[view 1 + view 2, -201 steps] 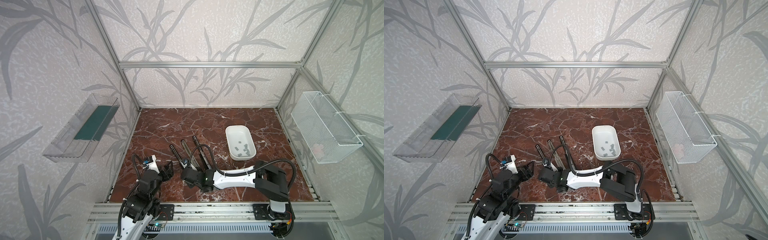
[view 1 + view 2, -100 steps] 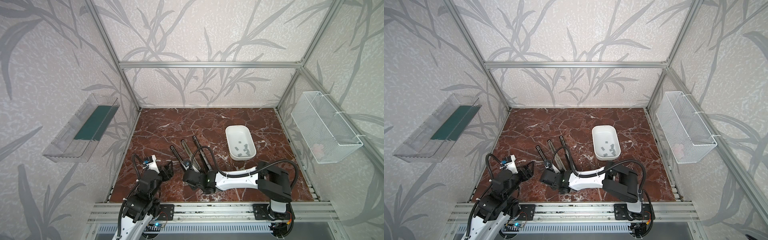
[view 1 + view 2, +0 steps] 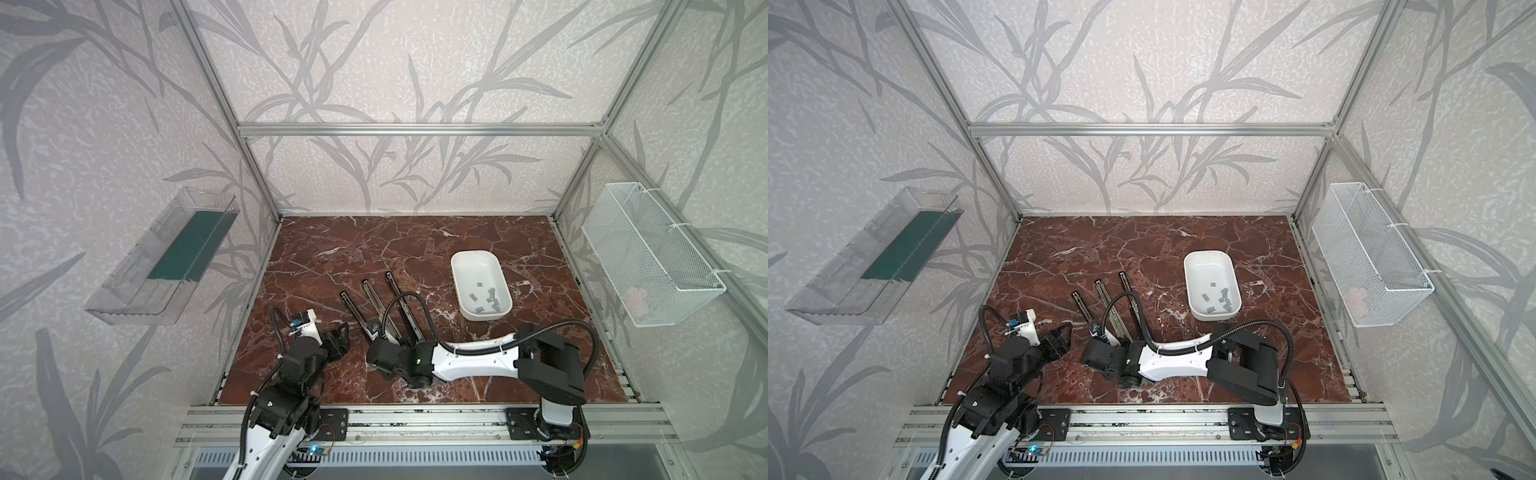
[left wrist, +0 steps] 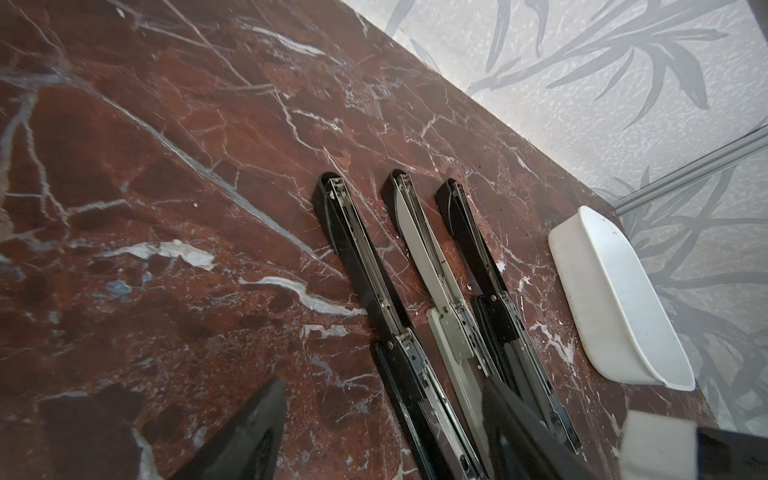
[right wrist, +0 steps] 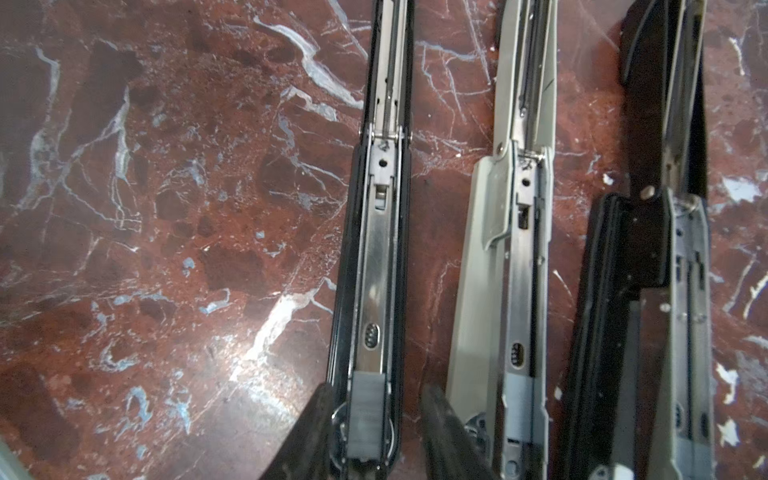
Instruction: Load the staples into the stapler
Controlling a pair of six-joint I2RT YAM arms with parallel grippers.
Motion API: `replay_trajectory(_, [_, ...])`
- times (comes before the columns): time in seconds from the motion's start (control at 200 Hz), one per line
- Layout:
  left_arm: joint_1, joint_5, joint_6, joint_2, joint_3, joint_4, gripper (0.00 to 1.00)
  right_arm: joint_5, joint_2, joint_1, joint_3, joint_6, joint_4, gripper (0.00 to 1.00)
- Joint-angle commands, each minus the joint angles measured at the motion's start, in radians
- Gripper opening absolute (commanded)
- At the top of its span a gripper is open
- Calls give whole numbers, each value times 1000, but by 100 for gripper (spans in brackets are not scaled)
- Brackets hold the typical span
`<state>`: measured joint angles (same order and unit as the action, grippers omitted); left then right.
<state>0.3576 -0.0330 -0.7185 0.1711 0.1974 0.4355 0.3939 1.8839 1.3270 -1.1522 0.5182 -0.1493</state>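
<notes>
The staples (image 3: 484, 300) lie mostly loose in the white dish (image 3: 457, 266) on the right side of the bench (image 3: 324, 249), well apart from both my grippers. One grey strip (image 5: 368, 419) of them sits in the metal channel of the black stapler (image 5: 376, 249), which is the one of the three flat-opened staplers farthest from the dish.

A second ago my right gripper (image 5: 376, 390) was shut. Now its fingers (image 5: 440, 432) stand a narrow way apart, one on each side of that stapler, and the strip lies free in the channel between them with neither finger on it. I cannot tell whether the fingers touch the stapler's sides. My right elbow has also moved a little to the right. The three staplers and the dish are where they were; my left arm has shifted slightly to the right.

The strip lies directly under my right gripper, in the half of the black stapler nearest my arms. The grey stapler (image 3: 374, 299) lies just beside it, and the second black stapler (image 3: 392, 281) lies beyond that, toward the dish.

My left gripper (image 4: 382, 388) is wide and empty. It hangs just beside the black stapler's near end, apart from it.
</notes>
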Motion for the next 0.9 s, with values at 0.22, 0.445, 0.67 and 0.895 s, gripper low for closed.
replay_trajectory(0.22, [-6, 46, -195, 217, -56, -277, 78, 1, -7, 0, 64, -23, 76, 38])
replay_trajectory(0.445, [-8, -10, -228, 299, -89, -391, 82, -6, -14, -1, 106, -25, 115, 38])
replay_trajectory(0.67, [-26, 8, -200, 445, -50, -474, 82, -10, -1, 0, 113, -29, 144, 31])
replay_trajectory(0.895, [-103, 105, -224, 679, -36, -671, 81, -9, 0, -1, 115, -24, 153, 18])
